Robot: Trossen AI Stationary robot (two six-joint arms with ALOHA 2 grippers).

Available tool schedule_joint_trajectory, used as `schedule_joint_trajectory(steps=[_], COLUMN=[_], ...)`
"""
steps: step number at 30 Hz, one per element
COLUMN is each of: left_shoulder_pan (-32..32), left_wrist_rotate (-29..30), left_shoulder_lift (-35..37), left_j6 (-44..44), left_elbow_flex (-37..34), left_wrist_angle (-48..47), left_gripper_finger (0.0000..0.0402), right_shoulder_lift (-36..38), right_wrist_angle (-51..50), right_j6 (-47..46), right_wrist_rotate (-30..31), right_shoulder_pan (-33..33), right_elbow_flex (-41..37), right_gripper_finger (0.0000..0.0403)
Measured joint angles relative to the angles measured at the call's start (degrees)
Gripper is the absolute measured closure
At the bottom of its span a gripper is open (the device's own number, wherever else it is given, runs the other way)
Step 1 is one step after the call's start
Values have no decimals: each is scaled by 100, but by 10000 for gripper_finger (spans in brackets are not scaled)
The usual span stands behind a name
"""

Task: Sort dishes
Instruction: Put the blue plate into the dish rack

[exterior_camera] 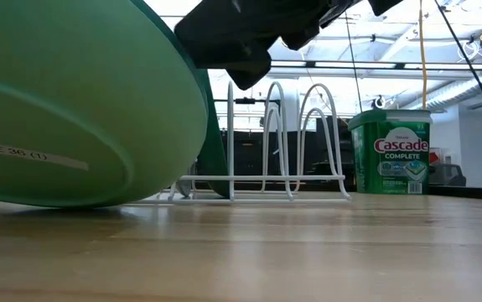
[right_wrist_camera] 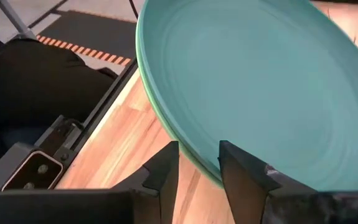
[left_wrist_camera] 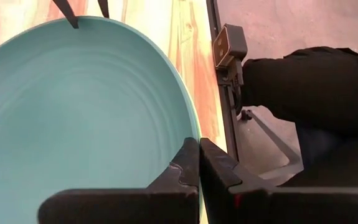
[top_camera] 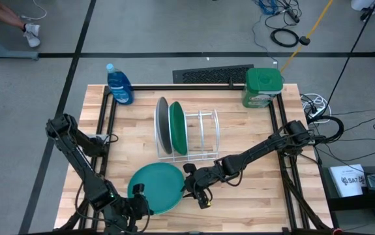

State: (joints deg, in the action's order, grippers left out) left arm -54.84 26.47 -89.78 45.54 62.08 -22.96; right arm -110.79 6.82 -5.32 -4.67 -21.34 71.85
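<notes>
A teal plate [top_camera: 158, 186] [left_wrist_camera: 85, 118] [right_wrist_camera: 259, 81] lies nested on a light green plate [exterior_camera: 64, 101] near the table's near edge. The pair is tilted, its near side raised and its far part on the wood. My right gripper [top_camera: 190, 177] [right_wrist_camera: 198, 168] [exterior_camera: 232, 46] is at the right rim. My left gripper [top_camera: 139, 196] [left_wrist_camera: 198, 163] is shut at the left rim. A grey plate [top_camera: 162, 124] and a dark green plate [top_camera: 177, 127] stand on edge in the white wire rack [top_camera: 200, 134]. My left gripper's shut fingertips [left_wrist_camera: 191, 155] lie against the left rim [left_wrist_camera: 195, 134] of the teal plate, coming slanting down from the table's left; I cannot tell whether they touch it. My right gripper is closing on the right rim [right_wrist_camera: 203, 163] of the nested plates, one finger [right_wrist_camera: 244, 177] over the teal face and one [right_wrist_camera: 163, 174] below. It comes slanting from the table's right. The near side is raised, and the far part is on the table.
The rack [exterior_camera: 282, 143] stands just beyond the plates, with free slots on its right half. A blue soap bottle [top_camera: 119, 85] is at the far left corner and a green Cascade tub [top_camera: 263, 87] [exterior_camera: 389, 151] at the far right. Bare wood lies right of the plates.
</notes>
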Motion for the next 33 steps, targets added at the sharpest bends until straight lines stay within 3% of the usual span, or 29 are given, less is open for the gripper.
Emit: schedule_joint_trajectory(steps=[10, 19, 29, 33], left_shoulder_pan=[12, 4, 12, 17], left_wrist_rotate=[137, 415, 711, 753], left_shoulder_lift=[0, 2, 2, 2], left_j6=[-80, -107, -105, -105], left_elbow_flex=[0, 0, 4, 4], left_wrist_angle=[8, 33, 29, 20], left_gripper_finger=[401, 401, 401, 401], right_shoulder_lift=[-176, -174, -128, -127], right_wrist_angle=[199, 230, 682, 604], right_j6=[242, 645, 597, 446], right_wrist_rotate=[-91, -190, -128, -112], right_shoulder_pan=[0, 5, 13, -50], right_elbow_flex=[4, -2, 4, 372], right_gripper_finger=[305, 397, 400, 384])
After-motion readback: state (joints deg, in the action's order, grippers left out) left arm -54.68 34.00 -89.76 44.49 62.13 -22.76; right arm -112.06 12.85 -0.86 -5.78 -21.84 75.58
